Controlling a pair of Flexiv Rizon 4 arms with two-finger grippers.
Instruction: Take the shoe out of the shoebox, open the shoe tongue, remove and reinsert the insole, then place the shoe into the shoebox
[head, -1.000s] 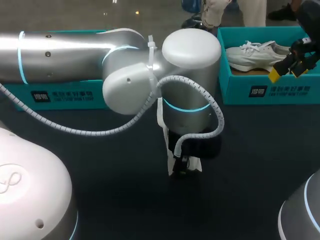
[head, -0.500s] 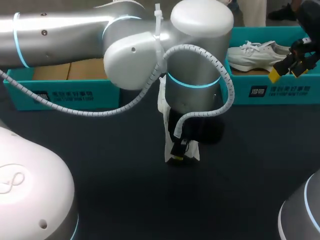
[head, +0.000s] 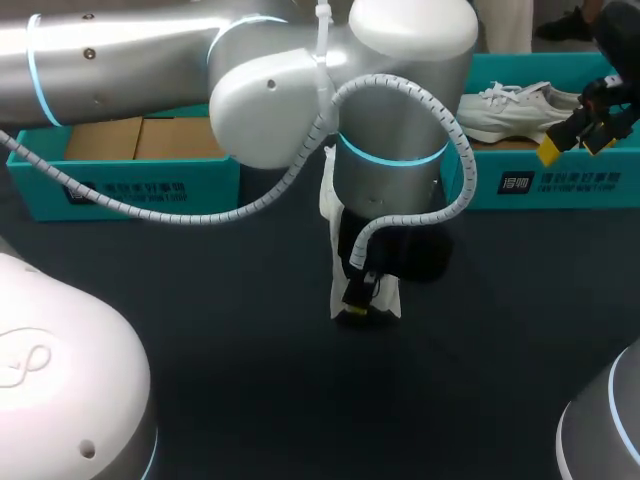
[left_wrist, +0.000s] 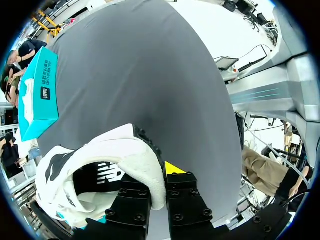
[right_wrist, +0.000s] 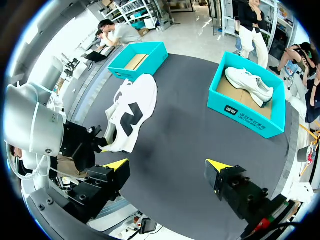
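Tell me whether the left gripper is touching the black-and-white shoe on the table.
Touching. The left wrist view shows the left gripper closed from both sides on the padded heel collar of the shoe, with no gap.

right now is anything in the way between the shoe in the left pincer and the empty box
Nothing visible does. The left pincer grips the shoe at its heel, and only bare table lies between it and the empty box. The other box sits off to the side.
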